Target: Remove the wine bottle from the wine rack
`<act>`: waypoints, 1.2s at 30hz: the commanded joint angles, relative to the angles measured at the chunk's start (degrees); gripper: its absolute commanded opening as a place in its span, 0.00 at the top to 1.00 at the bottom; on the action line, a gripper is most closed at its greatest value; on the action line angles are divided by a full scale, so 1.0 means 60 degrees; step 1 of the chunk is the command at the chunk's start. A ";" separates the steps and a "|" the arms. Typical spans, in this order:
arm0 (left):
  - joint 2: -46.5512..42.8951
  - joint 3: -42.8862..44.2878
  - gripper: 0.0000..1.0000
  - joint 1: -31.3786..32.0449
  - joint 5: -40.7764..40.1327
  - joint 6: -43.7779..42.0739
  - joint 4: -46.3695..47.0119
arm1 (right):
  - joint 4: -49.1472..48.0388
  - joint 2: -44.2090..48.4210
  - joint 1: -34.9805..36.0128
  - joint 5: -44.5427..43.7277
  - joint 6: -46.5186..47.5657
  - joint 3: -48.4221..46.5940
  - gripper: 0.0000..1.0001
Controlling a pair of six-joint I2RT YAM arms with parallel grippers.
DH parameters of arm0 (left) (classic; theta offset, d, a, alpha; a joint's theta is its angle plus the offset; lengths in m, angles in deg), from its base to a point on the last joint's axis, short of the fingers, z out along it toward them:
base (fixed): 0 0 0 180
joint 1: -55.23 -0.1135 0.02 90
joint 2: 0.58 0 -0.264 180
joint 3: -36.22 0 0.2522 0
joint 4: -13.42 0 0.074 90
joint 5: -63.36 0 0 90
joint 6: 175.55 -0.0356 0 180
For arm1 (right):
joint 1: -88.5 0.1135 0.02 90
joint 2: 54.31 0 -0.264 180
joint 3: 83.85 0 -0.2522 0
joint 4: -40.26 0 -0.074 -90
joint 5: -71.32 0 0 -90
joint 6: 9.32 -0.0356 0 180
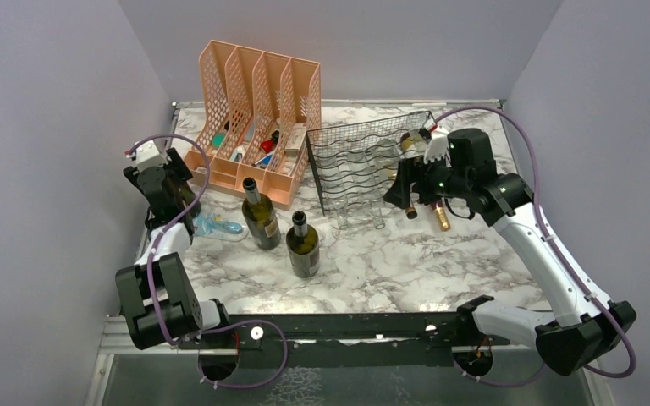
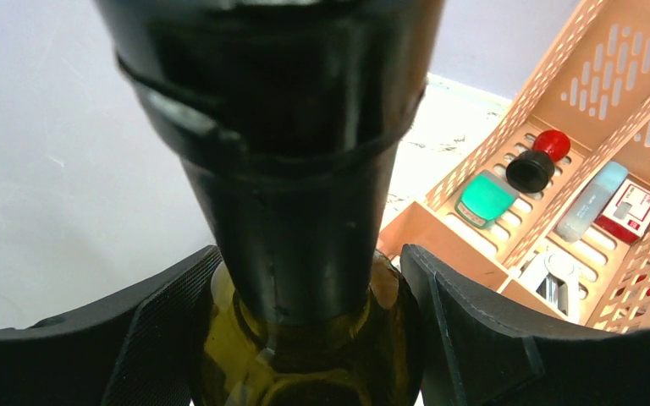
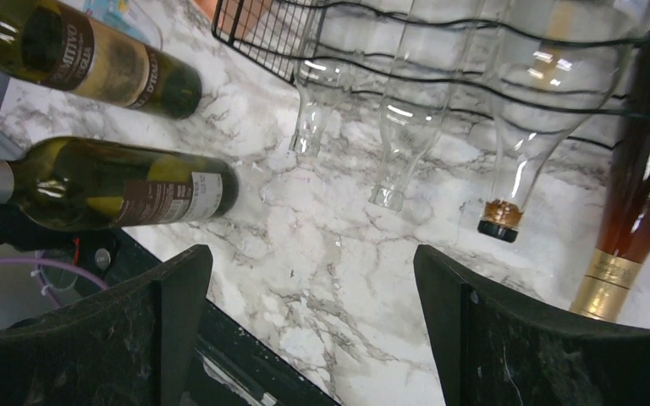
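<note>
The black wire wine rack (image 1: 364,161) stands at the back right. In the right wrist view it (image 3: 372,34) holds three clear bottles (image 3: 406,127) and an amber wine bottle with a gold foil neck (image 3: 639,178), necks pointing out. In the top view the amber bottle (image 1: 438,213) lies beside my right gripper (image 1: 410,193). That gripper (image 3: 313,288) is open and empty over the marble, left of the amber neck. My left gripper (image 2: 305,338) is at the far left (image 1: 173,199), with its fingers against both sides of a green wine bottle with black foil (image 2: 305,211).
Two green wine bottles (image 1: 260,213) (image 1: 303,245) stand mid-table. A peach file organiser (image 1: 254,118) with small items is at the back left, and it also shows in the left wrist view (image 2: 575,127). A clear plastic item (image 1: 220,227) lies by the left arm. Walls enclose three sides.
</note>
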 commanded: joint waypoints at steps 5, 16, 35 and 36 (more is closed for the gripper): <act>0.0206 -0.0064 0.62 0.0312 0.0069 -0.0092 0.1486 | -0.1443 -0.0304 0.0276 0.0534 -0.0523 0.1628 0.10; -0.1108 -0.0287 0.01 0.0881 -0.0379 -0.0403 0.0846 | -0.4069 -0.1481 0.1760 0.0112 -0.1319 0.2675 0.11; -0.4316 0.1870 0.01 0.1211 -0.0520 0.1616 -0.5899 | -0.8421 -0.4550 0.3953 -0.4711 -0.2648 0.3630 0.27; -0.4461 0.2018 0.01 0.1211 -0.0210 0.1654 -0.6027 | -0.8479 -0.4669 0.4010 -0.5015 -0.2777 0.3620 0.30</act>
